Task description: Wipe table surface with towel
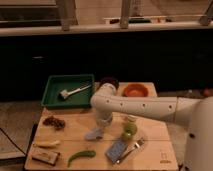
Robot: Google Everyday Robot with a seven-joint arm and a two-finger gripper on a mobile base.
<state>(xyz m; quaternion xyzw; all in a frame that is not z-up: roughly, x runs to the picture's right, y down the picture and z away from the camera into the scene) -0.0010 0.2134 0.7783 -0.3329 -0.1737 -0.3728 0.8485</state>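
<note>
Hovering low over table surface [150, 136], gripper [103, 125] at edge of towel [93, 134], grasp impossible to tell

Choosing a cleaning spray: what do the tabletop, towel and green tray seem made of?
The table surface looks like light wood, matte; plank seams and grain show. The towel, just below the gripper near the table's middle: soft pale cloth, going by its rumpled, irregular outline. The green tray: probably plastic, given its even colour and moulded rim; painted metal is possible.

Gripper [103, 124] is right above the towel [93, 134], mid-tabletop [156, 134]. Tray [54, 103] sits back-left, pad [116, 149] front-right of the towel.
</note>
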